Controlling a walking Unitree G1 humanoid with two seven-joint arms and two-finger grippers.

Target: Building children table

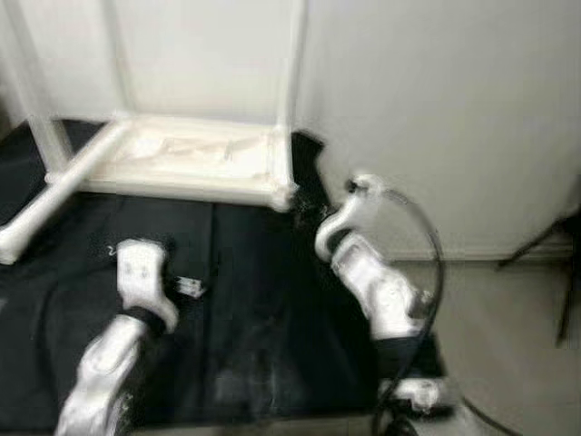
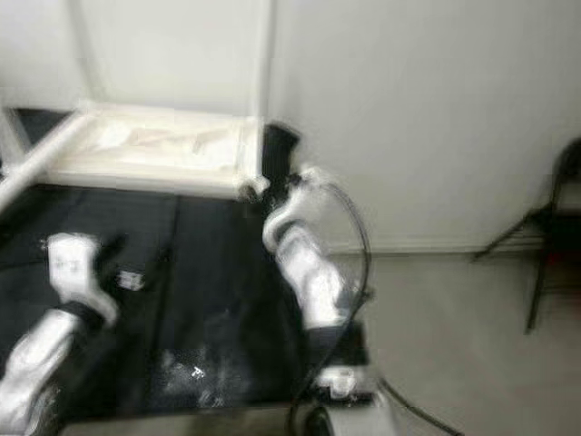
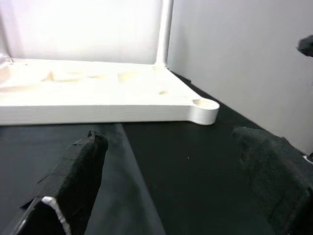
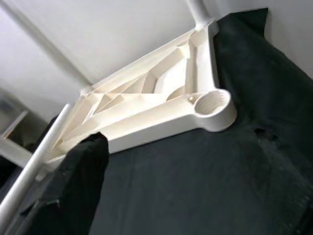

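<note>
White tabletop (image 2: 154, 145) lies upside down on black cloth (image 2: 209, 291), blurred.

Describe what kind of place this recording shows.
Probably a plain indoor room used as an assembly spot: bare white wall, black cloth spread underneath, upturned white table top with legs attached, folding chair nearby.

Black cloth (image 1: 245, 300) covers a table (image 1: 508, 345) by the wall. An upside-down white tabletop (image 1: 182, 159) lies flat on it, and a loose white leg (image 1: 54, 195) rests beside it.
</note>
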